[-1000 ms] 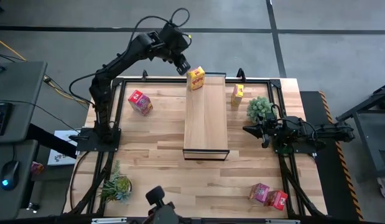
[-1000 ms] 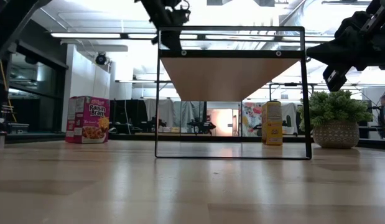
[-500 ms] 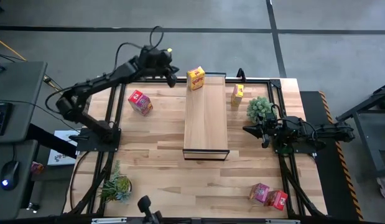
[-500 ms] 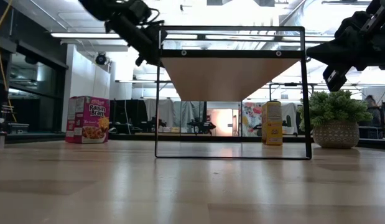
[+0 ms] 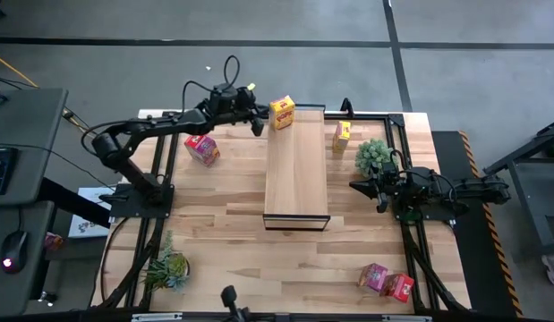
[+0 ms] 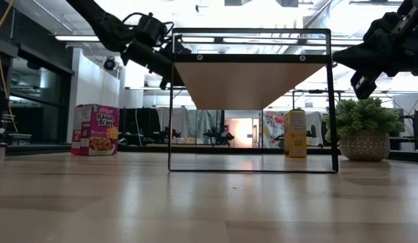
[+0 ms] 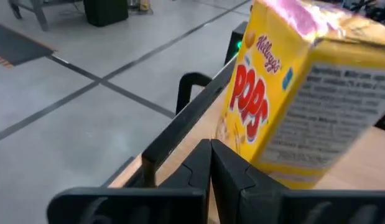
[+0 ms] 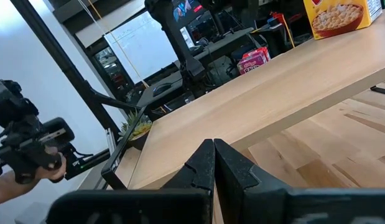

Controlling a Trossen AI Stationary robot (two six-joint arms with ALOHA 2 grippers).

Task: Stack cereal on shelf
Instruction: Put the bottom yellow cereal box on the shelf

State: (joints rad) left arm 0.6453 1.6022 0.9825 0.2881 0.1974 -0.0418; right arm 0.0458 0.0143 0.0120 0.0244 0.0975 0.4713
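A yellow cereal box (image 5: 282, 113) stands upright on the far end of the long light-wood shelf (image 5: 296, 179). My left gripper (image 5: 259, 123) is shut and hovers at board height just off the shelf's far left corner. It points almost level at the box's lower left side (image 7: 254, 118), and the high view shows a small gap between them. My right gripper (image 5: 354, 186) is shut and waits to the right of the shelf. On the table stand a pink cereal box (image 5: 201, 147) on the left and another yellow box (image 5: 342, 136) on the right.
A pink box (image 5: 373, 276) and a red box (image 5: 399, 287) lie near the table's near right corner. One potted plant (image 5: 373, 155) stands beside the right arm, another (image 5: 169, 268) at the near left. The shelf's dark frame (image 6: 171, 101) rises from the table.
My left arm has folded down. Its gripper has sunk from above the yellow box to the height of the shelf board, just left of the box, and has tipped from pointing steeply down to almost level. The box has stayed in place.
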